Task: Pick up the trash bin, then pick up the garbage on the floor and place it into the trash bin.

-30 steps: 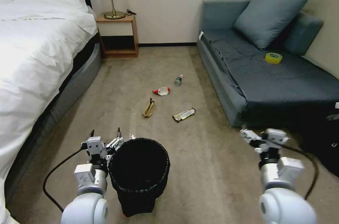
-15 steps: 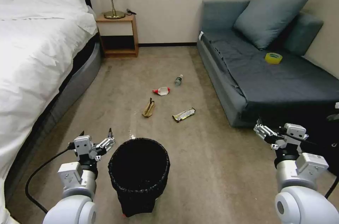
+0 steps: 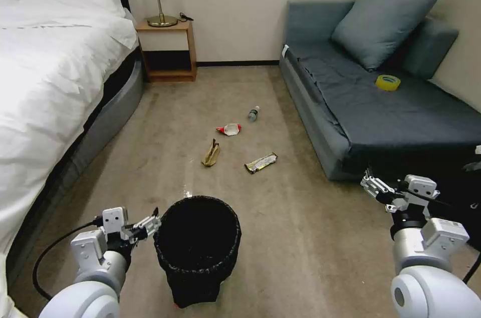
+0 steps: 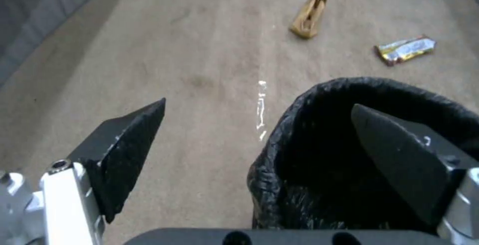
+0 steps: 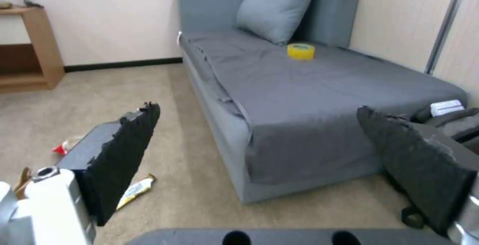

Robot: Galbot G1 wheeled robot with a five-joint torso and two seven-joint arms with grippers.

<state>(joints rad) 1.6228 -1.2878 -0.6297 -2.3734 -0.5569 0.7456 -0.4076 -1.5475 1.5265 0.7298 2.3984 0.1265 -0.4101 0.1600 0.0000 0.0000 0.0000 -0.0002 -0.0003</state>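
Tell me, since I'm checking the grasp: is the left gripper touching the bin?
Cannot tell. In the left wrist view the open left gripper straddles the bin rim, one finger over the inside, but no contact or gap shows plainly.

The bin (image 3: pixel 197 248) is a round black wastebasket lined with a crinkly black bag, standing upright on the beige carpet (image 3: pixel 300 238), and its inside looks dark. The garbage is scattered on the carpet farther out, well apart from the bin. Closest is a crumpled brown paper bag (image 3: pixel 211 153), and just to the right of it a shiny gold-silver wrapper (image 3: pixel 261 163) lies flat. Behind those sits a crushed red-and-white packet (image 3: pixel 229 129), and past that a small clear bottle (image 3: pixel 254 113) with a green label lies on its side. None of the four pieces touch each other.
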